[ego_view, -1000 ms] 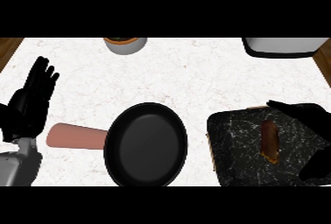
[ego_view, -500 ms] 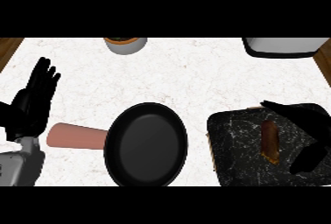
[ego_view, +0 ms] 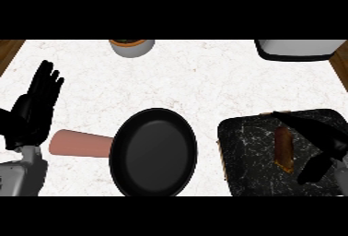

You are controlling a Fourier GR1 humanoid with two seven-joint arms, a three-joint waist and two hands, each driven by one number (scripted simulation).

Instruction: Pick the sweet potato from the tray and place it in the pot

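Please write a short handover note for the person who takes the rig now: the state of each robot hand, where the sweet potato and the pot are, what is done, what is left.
Left robot hand: open, fingers up, resting at the view's left edge.
Right robot hand: open over the tray, fingers and thumb on either side of the sweet potato, not yet closed on it.
Sweet potato: lying on the dark tray at the right.
Pot: black, pinkish handle, in the middle of the counter, left of the tray, nothing in it.
Done: approach.
Left: grasp, lift, carry left, place in the pot.
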